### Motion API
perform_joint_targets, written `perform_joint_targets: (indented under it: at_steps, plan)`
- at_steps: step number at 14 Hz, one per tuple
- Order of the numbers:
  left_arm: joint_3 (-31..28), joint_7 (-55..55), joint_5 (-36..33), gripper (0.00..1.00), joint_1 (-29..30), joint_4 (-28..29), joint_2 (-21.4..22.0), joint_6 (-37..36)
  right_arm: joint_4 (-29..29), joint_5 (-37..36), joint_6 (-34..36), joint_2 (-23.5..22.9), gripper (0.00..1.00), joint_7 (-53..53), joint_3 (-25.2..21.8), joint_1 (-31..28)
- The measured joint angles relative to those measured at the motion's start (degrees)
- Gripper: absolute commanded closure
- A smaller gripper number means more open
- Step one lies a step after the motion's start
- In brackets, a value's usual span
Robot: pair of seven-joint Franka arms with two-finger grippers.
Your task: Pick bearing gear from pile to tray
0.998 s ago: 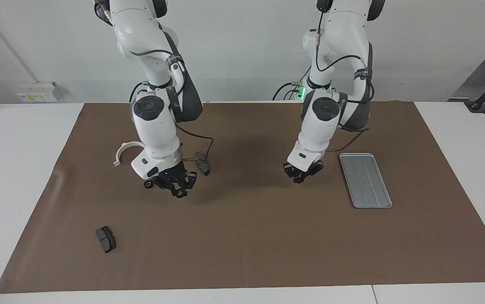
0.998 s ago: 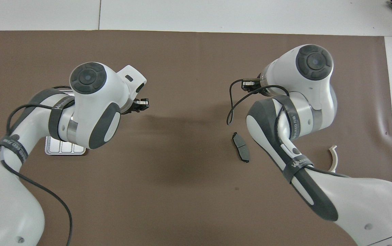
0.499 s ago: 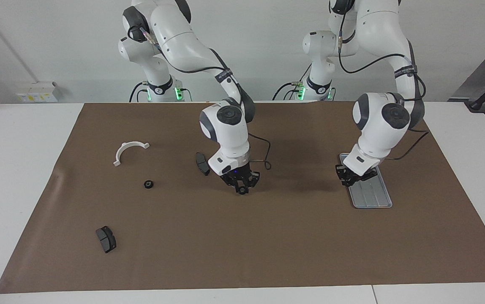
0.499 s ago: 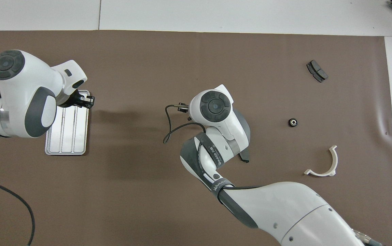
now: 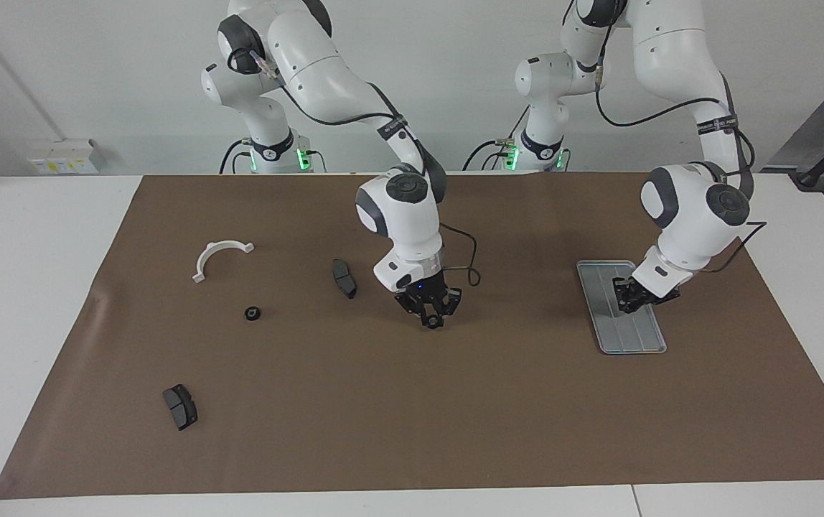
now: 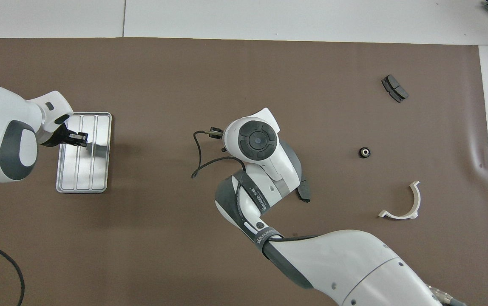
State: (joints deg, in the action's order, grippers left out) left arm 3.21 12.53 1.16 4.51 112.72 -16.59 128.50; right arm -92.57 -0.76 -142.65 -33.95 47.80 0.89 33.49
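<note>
Since half a second ago, two of my entries differ. Right gripper (image 5: 432,320): shifted closer to frame centre in the facing view, above the brown mat (image 5: 412,416), jaws clamped on a black ring (image 5: 432,324). Left gripper (image 5: 631,304): now over the tray (image 5: 645,342) low down; whether those jaws are apart, I cannot tell. Second ring (image 5: 252,313), white bracket (image 5: 219,257), dark pads (image 5: 344,278): unmoved on the surface.
</note>
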Motion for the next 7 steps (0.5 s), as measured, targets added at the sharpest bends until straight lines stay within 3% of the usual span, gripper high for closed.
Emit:
perform_joint_targets:
  at_steps: [5, 6, 7]
  plan:
    - [0.76, 0.0, 3.04, 1.0, -0.05, 1.56, 0.05, 0.98, 0.08, -0.15, -0.05, 0.0, 0.0, 0.01, -0.07, 0.79]
    - [0.8, 0.0, 3.16, 0.94, -0.1, 1.57, 0.09, 1.02, 0.15, -0.31, -0.03, 0.01, 0.0, 0.02, -0.15, 0.87]
    - [0.81, 0.0, 3.23, 0.83, -0.13, 1.56, 0.16, 1.07, 0.27, -0.41, 0.09, 0.1, 0.0, 0.02, -0.39, 0.84]
